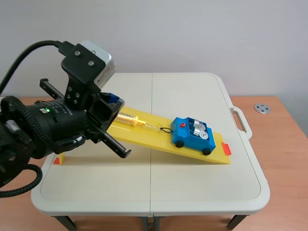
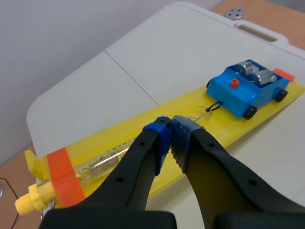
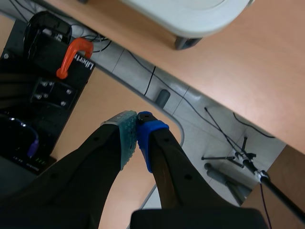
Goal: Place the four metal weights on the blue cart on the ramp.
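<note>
Carrying shiny weights (image 1: 198, 129), blue cart (image 1: 187, 137) sits on ramp (image 1: 149, 135); left end effector (image 2: 170, 131) and right end effector (image 3: 137, 129) closed.

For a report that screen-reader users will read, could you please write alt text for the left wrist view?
The left gripper, shut on nothing, hangs over a yellow ramp that bears a spring scale. Ahead on the ramp stands a blue cart loaded with metal weights.

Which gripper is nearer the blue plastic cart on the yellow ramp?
Left. Left gripper: over the ramp, uphill of the blue cart. Right gripper: off the table, facing the floor.
</note>
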`<state>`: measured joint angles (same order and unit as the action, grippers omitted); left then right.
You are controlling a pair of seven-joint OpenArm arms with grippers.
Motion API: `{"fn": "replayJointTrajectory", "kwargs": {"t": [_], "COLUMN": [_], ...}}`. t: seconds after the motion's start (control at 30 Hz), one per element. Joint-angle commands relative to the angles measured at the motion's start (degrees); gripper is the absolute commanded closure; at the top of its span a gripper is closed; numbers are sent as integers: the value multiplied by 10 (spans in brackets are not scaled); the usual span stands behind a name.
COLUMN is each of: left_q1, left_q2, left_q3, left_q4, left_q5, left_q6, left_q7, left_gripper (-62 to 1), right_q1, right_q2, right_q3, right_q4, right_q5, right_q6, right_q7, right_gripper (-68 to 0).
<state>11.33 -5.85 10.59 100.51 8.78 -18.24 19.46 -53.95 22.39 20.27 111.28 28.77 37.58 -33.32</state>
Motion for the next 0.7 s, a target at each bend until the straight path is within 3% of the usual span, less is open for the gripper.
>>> {"fn": "replayJointTrajectory", "kwargs": {"t": [0.0, 0.3, 0.67], "left_q1": [-31, -73, -73], "left_q2": [15, 22, 22], "left_q3": [-12, -12, -12], "left_q4": [18, -49, -60], "left_q5": [-16, -1, -1], "left_q6": [37, 62, 66], "left_q7": [-66, -68, -68], "left_gripper": [-27, -27, -27], "right_q1": [-11, -18, -17], "right_q2": [25, 17, 17], "right_q3": [23, 23, 23], "right_q4": [57, 57, 57], "right_q5": [29, 23, 21], "right_q6": [19, 28, 28], "right_q7": [47, 45, 45], "right_gripper": [-6, -6, -6]}}
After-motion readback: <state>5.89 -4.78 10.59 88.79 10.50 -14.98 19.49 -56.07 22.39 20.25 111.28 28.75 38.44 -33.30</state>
